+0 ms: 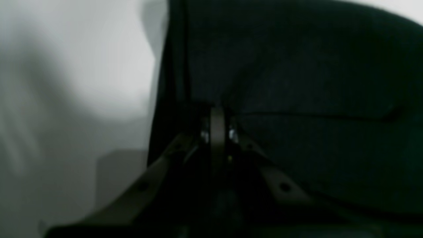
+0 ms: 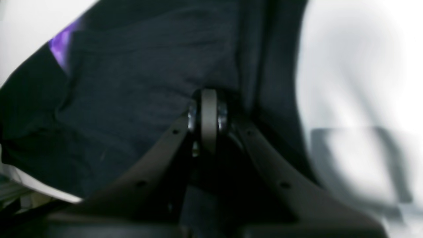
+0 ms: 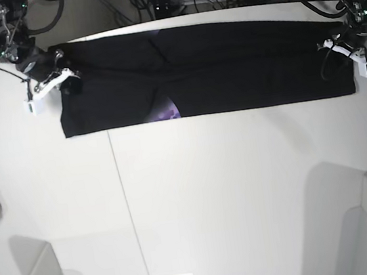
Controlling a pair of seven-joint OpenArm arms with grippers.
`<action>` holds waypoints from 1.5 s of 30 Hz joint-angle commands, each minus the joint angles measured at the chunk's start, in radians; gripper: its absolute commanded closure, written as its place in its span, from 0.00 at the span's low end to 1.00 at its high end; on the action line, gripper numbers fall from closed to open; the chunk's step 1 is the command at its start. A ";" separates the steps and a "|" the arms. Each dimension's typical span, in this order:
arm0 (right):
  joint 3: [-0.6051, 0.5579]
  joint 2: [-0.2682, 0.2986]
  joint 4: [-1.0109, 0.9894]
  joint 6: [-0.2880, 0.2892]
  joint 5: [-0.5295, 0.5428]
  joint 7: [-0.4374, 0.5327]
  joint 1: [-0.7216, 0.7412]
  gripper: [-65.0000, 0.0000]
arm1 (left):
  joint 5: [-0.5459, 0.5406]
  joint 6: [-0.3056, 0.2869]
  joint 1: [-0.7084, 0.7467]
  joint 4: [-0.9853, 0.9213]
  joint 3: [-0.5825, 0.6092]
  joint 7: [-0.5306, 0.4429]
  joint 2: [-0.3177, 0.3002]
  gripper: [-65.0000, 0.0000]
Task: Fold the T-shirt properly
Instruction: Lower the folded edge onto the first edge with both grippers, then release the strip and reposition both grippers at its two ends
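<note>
The left gripper point(image 1: 217, 114) and right gripper point(image 2: 209, 99) are each clamped on an end of the T-shirt point(image 3: 229, 69), which is stretched in a long black band across the far bench point(image 3: 232, 192), purple print showing.

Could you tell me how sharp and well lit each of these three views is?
Left wrist: dim and soft, T-shirt nearly featureless, table smeared. Right wrist: brighter but blurred, table washed out, purple print showing. Base: sharp and evenly lit, with soft shadows at the bottom.

matt black cloth T-shirt point(image 3: 229, 69), seemingly smooth white table point(image 3: 232, 192)
</note>
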 commanded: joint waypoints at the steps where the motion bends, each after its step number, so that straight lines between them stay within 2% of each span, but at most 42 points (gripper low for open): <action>1: 0.001 0.009 0.007 0.007 -0.033 0.005 0.012 1.00 | 0.033 -0.002 0.001 -0.019 0.032 -0.016 -0.009 1.00; 3: 0.000 0.003 0.002 0.007 -0.085 0.005 0.021 1.00 | 0.058 -0.002 -0.001 -0.054 0.074 -0.057 -0.007 1.00; 5: 0.007 -0.031 0.001 0.005 -0.136 0.002 0.044 1.00 | 0.062 -0.001 -0.002 -0.085 0.103 -0.073 -0.005 1.00; 10: 0.009 -0.073 -0.001 0.004 -0.257 0.001 0.107 1.00 | 0.070 0.001 -0.058 -0.114 0.103 -0.071 -0.004 1.00; 12: 0.009 -0.078 -0.002 0.004 -0.291 0.001 0.131 1.00 | 0.067 0.021 -0.075 -0.103 0.107 -0.069 -0.004 1.00; 16: 0.009 -0.078 -0.001 0.004 -0.305 -0.064 0.190 1.00 | 0.062 0.044 -0.088 -0.057 0.107 -0.063 -0.005 1.00; 21: 0.011 -0.080 0.039 0.004 -0.303 -0.105 0.206 1.00 | 0.061 0.044 -0.081 0.066 0.091 0.043 -0.005 1.00; 28: 0.006 -0.113 0.259 0.004 -0.301 -0.105 0.142 1.00 | 0.058 0.039 -0.078 0.288 -0.066 0.128 0.018 1.00; 30: 0.001 -0.115 0.337 0.004 -0.301 -0.105 0.113 1.00 | 0.018 0.008 -0.078 0.330 -0.104 0.159 0.014 1.00; 33: 0.001 -0.133 0.381 0.004 -0.300 -0.105 0.088 1.00 | -0.097 -0.083 -0.035 0.348 -0.161 0.205 0.005 1.00; 35: 0.006 -0.136 0.378 0.005 -0.300 -0.105 0.087 1.00 | -0.171 -0.083 -0.013 0.343 -0.178 0.208 -0.025 1.00; 38: 0.000 -0.138 0.372 0.007 -0.301 -0.105 0.071 1.00 | -0.234 -0.083 0.004 0.285 -0.207 0.208 -0.036 1.00; 43: 0.000 -0.141 0.372 0.012 -0.301 -0.105 0.056 1.00 | -0.274 -0.083 0.001 0.181 -0.219 0.205 -0.036 0.36; 45: 0.000 -0.141 0.372 0.012 -0.301 -0.105 0.047 1.00 | -0.294 -0.083 -0.006 0.152 -0.215 0.204 -0.036 0.16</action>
